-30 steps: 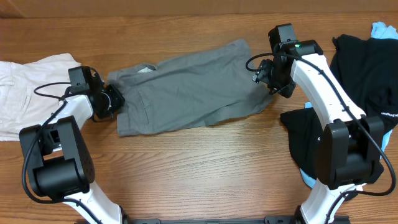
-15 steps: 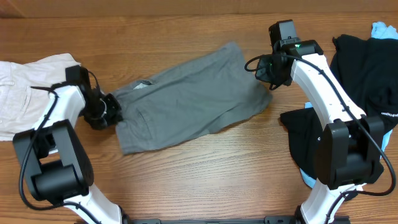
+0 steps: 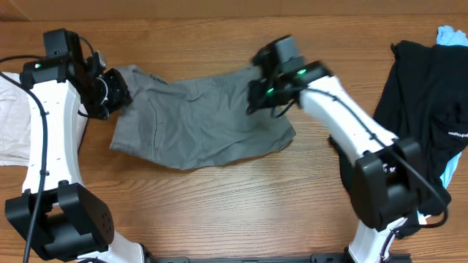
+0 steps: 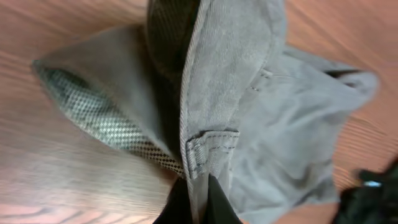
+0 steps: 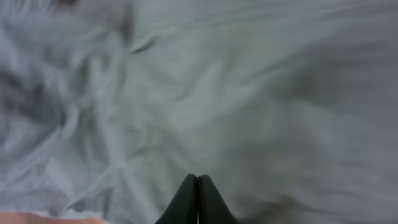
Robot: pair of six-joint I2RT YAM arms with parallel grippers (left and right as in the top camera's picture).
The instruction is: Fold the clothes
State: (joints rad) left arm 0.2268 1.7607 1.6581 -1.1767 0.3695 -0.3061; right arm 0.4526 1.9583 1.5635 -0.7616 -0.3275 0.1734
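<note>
The grey shorts [image 3: 197, 117] lie spread across the middle of the table [image 3: 219, 212], toward its 12 o'clock side. The cream-white shorts [image 3: 14, 124] are off at 9 o'clock, and the black garment [image 3: 428, 80] is heaped at 3 o'clock with the light-blue garment [image 3: 450, 35] peeking out at 2 o'clock. We judge the step in hand to be the pick-up and straightening that comes ahead of the first fold: only the left arm has an end of the cloth, which is rumpled and skewed. The left gripper [image 3: 117, 91] sits at the shorts' 10 o'clock corner. In its wrist view the jaws are clenched on a doubled edge of waistband, just below a belt loop, with the checked lining showing to one side. The right gripper [image 3: 256, 98] is at the shorts' 1 o'clock edge. Its wrist view is blurred, but the fingertips [image 5: 189, 198] meet with no gap and grey cloth fills the frame, so we take it to be shut on nothing, above the cloth. Next, we think, the left gripper should lift its end and carry the cloth over while the right gripper sweeps in toward it. A shallow pinch could slip.
</note>
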